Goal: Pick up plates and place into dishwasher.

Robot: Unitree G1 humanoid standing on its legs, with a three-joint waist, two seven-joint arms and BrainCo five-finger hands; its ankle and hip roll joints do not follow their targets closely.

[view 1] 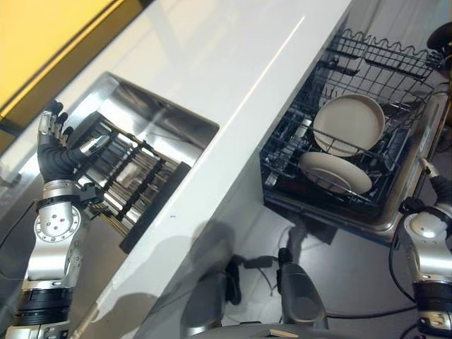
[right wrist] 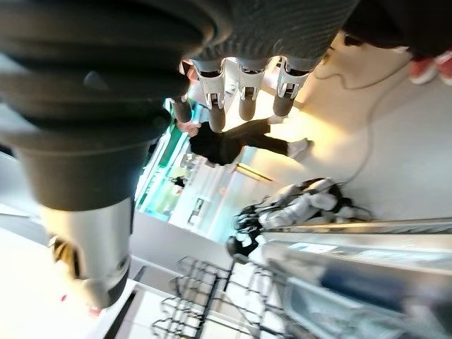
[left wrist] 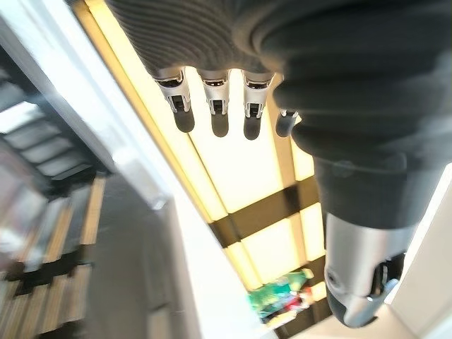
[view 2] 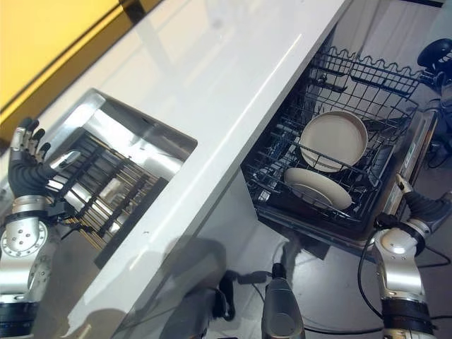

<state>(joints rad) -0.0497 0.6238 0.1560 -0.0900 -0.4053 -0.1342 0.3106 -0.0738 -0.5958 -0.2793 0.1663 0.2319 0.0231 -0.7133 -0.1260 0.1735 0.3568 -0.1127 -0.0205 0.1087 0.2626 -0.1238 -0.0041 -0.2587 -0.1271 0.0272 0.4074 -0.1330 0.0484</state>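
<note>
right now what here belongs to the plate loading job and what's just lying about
Job:
- upright plate
- lower plate
- dishwasher rack
- left hand, open, holding nothing
- right hand, open, holding nothing

Lying about:
- sink
- black slatted rack in it
- white countertop

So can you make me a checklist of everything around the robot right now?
Surface: white counter with a steel sink set in it; a dark rack lies in the sink.
Job's things: two cream plates in the open dishwasher's wire basket; the upper plate is propped up, the lower plate lies flatter.
Clutter: green and red packets at the counter's far end.
Hands: left hand raised by the sink, fingers straight, empty; right hand by the dishwasher door, fingers straight, empty.
Cables: left out, the robot's own.
Surroundings: grey floor; a person in dark clothes stands far off.
</note>
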